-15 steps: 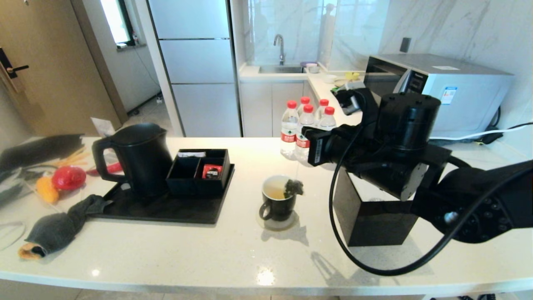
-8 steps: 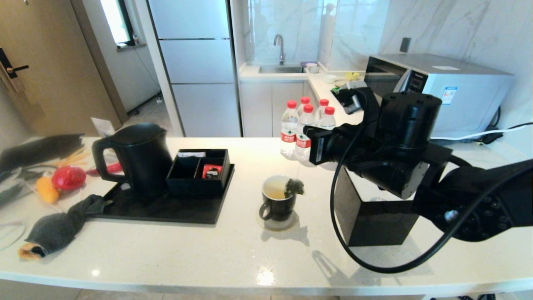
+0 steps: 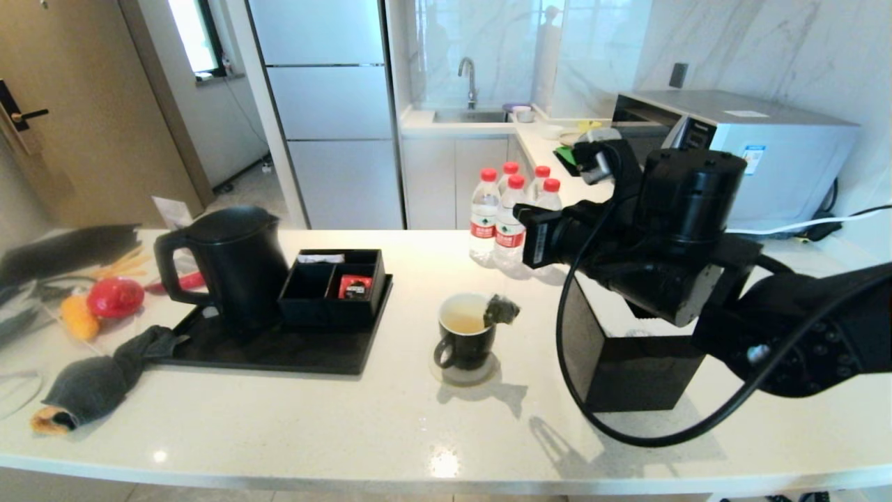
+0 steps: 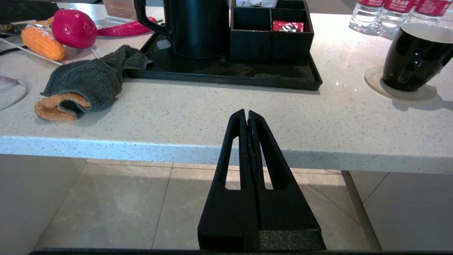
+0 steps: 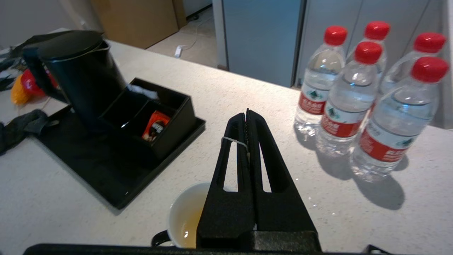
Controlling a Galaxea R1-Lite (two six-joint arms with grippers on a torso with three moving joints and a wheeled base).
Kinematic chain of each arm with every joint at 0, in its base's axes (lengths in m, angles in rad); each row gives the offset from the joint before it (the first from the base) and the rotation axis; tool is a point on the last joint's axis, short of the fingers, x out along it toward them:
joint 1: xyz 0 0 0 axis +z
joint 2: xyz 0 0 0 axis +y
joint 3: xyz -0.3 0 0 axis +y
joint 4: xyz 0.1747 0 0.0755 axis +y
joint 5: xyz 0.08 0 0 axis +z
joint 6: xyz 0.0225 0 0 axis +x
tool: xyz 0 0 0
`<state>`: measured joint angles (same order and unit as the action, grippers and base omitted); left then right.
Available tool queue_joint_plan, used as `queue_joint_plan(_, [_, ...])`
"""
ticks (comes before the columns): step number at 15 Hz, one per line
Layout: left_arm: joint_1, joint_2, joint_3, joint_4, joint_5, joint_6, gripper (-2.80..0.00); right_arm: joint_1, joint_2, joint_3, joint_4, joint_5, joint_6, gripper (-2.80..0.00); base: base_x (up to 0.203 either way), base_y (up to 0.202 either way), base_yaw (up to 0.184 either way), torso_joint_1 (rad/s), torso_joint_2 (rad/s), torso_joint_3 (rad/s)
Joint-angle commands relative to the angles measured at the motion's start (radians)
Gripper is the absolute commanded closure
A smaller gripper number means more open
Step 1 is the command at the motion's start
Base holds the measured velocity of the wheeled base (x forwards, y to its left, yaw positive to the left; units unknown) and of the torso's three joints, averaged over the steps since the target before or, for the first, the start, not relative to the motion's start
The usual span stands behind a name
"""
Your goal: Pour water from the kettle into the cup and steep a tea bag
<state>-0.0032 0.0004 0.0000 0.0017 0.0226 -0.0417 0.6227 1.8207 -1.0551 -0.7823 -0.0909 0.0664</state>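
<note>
Kitchen backdrop of fridge, sink and marble wall, with a pale speckled table (image 3: 279,418) filling the lower half of the head view.

Pouring looks finished: kettle (image 3: 233,263) upright on the black tray (image 3: 279,352) at centre left, handle toward the frame's left, next to the compartment box (image 3: 333,286). Pale yellowish water (image 3: 461,322) visible inside the cup (image 3: 465,340), just below frame centre on a round coaster (image 3: 463,376), handle facing the lower left. Steeping under way, by the tint; probably left: carrying the bag away from the cup and putting it down.

Tea bag (image 3: 502,309) hanging at the cup's right rim, at rim height rather than submerged, long axis roughly vertical with its point uppermost toward the string (image 5: 233,141). String seen in the right wrist view looped across one finger and pinched where the two meet.

Right gripper (image 5: 247,114) above and right of the cup, fingers pressed together on that string. Left gripper (image 4: 246,114) parked just in front of the table's near edge, fingers closed on nothing.

Water bottles (image 3: 516,209) behind the cup, close together.
</note>
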Motion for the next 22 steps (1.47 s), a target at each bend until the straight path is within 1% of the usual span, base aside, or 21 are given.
queue_joint_plan(1, [0.0, 0.0, 0.0, 0.0, 0.0, -0.001, 0.0, -0.026, -0.022, -0.007, -0.003, -0.001, 0.0, 0.0, 0.0, 0.0, 0.0, 0.0, 0.0, 0.0])
queue_joint_plan(10, [0.0, 0.0, 0.0, 0.0, 0.0, -0.001, 0.0, -0.183, -0.19, -0.032, 0.078, 0.006, 0.003, 0.0, 0.0, 0.0, 0.0, 0.0, 0.0, 0.0])
queue_joint_plan(14, [0.0, 0.0, 0.0, 0.0, 0.0, -0.001, 0.0, -0.201, -0.273, -0.026, 0.135, 0.007, 0.006, 0.0, 0.0, 0.0, 0.0, 0.0, 0.0, 0.0])
queue_joint_plan(16, [0.0, 0.0, 0.0, 0.0, 0.0, 0.0, 0.0, -0.216, -0.318, 0.013, 0.15, 0.008, 0.007, 0.0, 0.0, 0.0, 0.0, 0.0, 0.0, 0.0])
queue_joint_plan(20, [0.0, 0.0, 0.0, 0.0, 0.0, 0.0, 0.0, -0.246, -0.413, 0.162, 0.152, 0.009, 0.026, 0.0, 0.0, 0.0, 0.0, 0.0, 0.0, 0.0])
queue_joint_plan(22, [0.0, 0.0, 0.0, 0.0, 0.0, 0.0, 0.0, -0.253, -0.449, 0.215, 0.15, 0.009, 0.03, 0.0, 0.0, 0.0, 0.0, 0.0, 0.0, 0.0])
